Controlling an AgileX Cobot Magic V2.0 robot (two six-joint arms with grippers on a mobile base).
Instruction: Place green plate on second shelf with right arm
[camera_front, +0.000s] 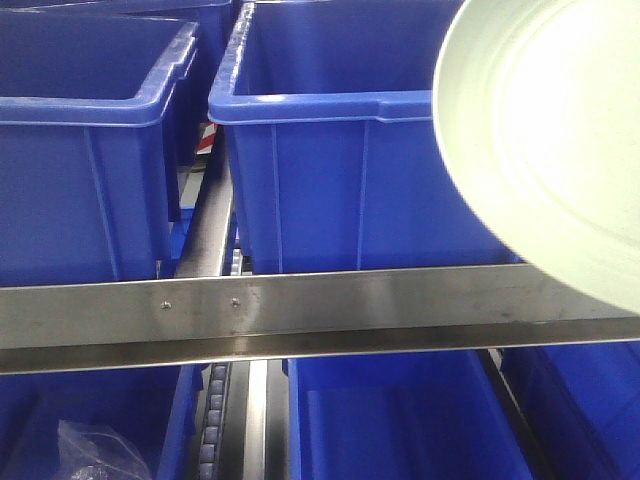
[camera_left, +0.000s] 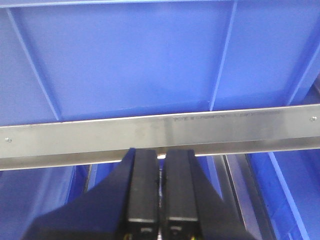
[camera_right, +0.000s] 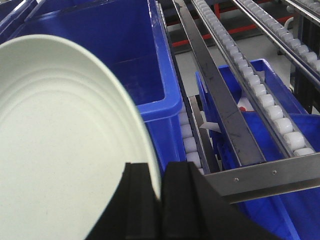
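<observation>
The green plate (camera_front: 560, 130) is held up on edge at the upper right of the front view, in front of a blue bin (camera_front: 340, 150), its lower edge overlapping the steel shelf rail (camera_front: 300, 310). In the right wrist view the green plate (camera_right: 60, 140) fills the left side, over the blue bin (camera_right: 115, 50). My right gripper (camera_right: 159, 172) is shut on the plate's rim, one finger on each face. My left gripper (camera_left: 160, 156) is shut with nothing in it, just below a steel rail (camera_left: 160, 130) and facing a blue bin wall (camera_left: 150, 60).
Another blue bin (camera_front: 80, 150) stands at the left on the same shelf level. More blue bins (camera_front: 400, 420) sit on the level below, one holding a clear plastic bag (camera_front: 95, 450). Roller tracks (camera_right: 250, 75) and steel rails (camera_right: 215, 95) run to the right of the plate.
</observation>
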